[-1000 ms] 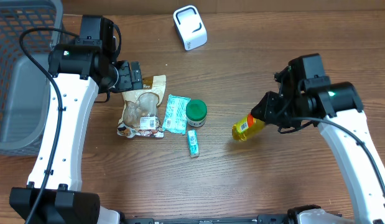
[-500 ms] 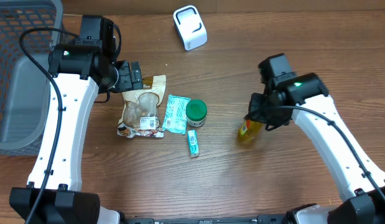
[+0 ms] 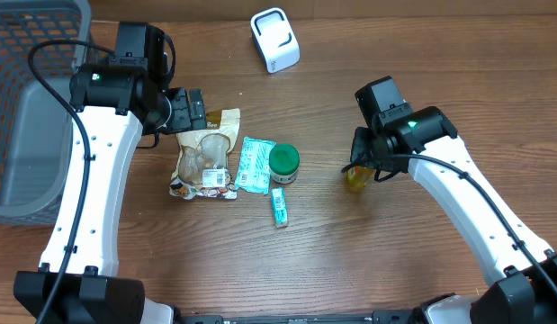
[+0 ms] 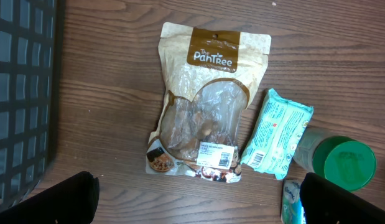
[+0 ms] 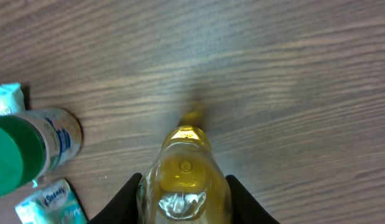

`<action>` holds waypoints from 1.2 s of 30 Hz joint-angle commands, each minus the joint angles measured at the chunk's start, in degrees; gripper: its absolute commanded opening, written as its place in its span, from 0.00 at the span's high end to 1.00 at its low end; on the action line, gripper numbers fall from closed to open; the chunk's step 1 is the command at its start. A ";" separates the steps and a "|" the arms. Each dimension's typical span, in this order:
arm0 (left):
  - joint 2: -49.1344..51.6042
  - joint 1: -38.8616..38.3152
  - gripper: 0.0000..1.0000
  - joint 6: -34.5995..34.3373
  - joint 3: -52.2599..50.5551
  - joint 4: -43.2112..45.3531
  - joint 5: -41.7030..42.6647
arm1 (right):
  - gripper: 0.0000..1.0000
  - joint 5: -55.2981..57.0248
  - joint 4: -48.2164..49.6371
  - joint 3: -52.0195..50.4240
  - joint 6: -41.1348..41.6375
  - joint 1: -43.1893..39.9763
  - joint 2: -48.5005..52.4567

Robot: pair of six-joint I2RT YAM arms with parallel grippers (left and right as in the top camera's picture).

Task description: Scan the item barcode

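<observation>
The yellow bottle (image 5: 185, 169) is clamped in my half-closed right pincer (image 5: 186, 194); next, I think, it must be lowered upright to the table, well below the pincer.

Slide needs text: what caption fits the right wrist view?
Right gripper clasping a yellow bottle over the table, green-lidded jar at frame left.

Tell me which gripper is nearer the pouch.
Left. The left gripper hovers open by the top end of the pouch; the right gripper is far off past the jar, shut on the bottle.
</observation>
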 commanded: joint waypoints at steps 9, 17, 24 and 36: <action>0.46 -0.04 0.00 0.48 -0.13 0.02 0.28 | 0.87 2.51 6.16 -4.57 0.22 0.33 -0.09; 0.46 -0.04 0.00 0.48 -0.13 0.02 0.28 | 0.87 2.73 10.27 -8.68 0.22 0.31 -0.09; 0.46 -0.04 0.01 0.48 -0.13 0.02 0.28 | 0.87 3.96 11.08 -9.84 0.22 0.31 -0.09; 0.46 -0.04 0.00 0.48 -0.13 0.02 0.28 | 0.87 3.96 11.30 -10.14 0.24 0.31 -0.07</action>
